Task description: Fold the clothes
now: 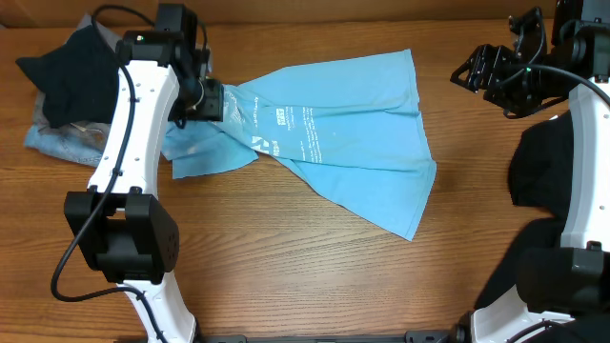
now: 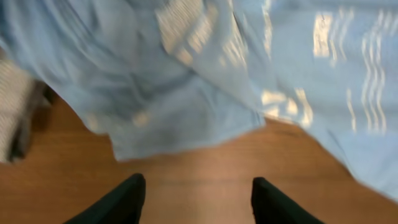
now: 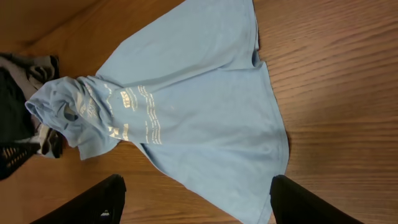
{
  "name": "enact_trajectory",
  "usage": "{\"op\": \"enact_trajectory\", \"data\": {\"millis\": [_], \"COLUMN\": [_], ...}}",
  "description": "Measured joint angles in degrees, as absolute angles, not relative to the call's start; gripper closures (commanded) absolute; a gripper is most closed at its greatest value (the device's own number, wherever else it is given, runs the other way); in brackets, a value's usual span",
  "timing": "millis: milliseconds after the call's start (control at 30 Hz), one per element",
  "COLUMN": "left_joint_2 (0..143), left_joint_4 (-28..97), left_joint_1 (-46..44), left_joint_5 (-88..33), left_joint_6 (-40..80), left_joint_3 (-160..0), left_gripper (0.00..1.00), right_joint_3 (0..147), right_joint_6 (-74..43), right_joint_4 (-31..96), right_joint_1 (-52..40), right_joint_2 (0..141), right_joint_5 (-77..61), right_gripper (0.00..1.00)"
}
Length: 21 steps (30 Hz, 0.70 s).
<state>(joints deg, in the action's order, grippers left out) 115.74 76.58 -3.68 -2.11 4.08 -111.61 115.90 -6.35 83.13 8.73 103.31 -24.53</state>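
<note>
Wood-grain table (image 1: pixel 315 276) bears a half-spread sky-blue T-shirt (image 1: pixel 353 143) and dark clothes pile (image 1: pixel 67 76); both arms' jaws gape apart.

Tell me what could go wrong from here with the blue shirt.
The blue shirt is bunched and twisted under the left gripper; folding it now would likely trap creases. That gripper is open but well above the shirt, so closing here may miss the cloth. The bunched end lies near the pile of clothes; dragging could snag it.
</note>
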Motion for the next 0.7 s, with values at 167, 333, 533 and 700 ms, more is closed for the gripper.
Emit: {"op": "enact_trajectory", "data": {"millis": [167, 333, 533, 700], "left_joint_2": [115.72, 115.74, 115.85, 115.85], "left_joint_4": [74.32, 60.2, 50.52, 45.74], "left_joint_1": [-4.69, -7.66, -8.62, -8.56], "left_joint_5": [-4.71, -5.39, -5.34, -4.71], "left_joint_6": [3.86, 3.7, 4.14, 4.16], "left_joint_3": [-105.43, -92.38, -85.19, -83.44], "left_gripper": [0.41, 0.41, 0.42, 0.43], "right_joint_3": [115.87, 115.85, 115.85, 115.85], "right_joint_6": [-6.15, -6.2, -6.17, -6.17], "right_joint_4": [83.11, 83.18, 83.2, 83.33], "right_joint_1": [8.75, 8.75, 8.73, 8.75], "right_joint_2": [103.31, 103.31, 103.31, 103.31], "right_joint_5": [-24.4, -24.4, -24.4, -24.38], "right_gripper": [0.22, 0.21, 0.22, 0.22]}}
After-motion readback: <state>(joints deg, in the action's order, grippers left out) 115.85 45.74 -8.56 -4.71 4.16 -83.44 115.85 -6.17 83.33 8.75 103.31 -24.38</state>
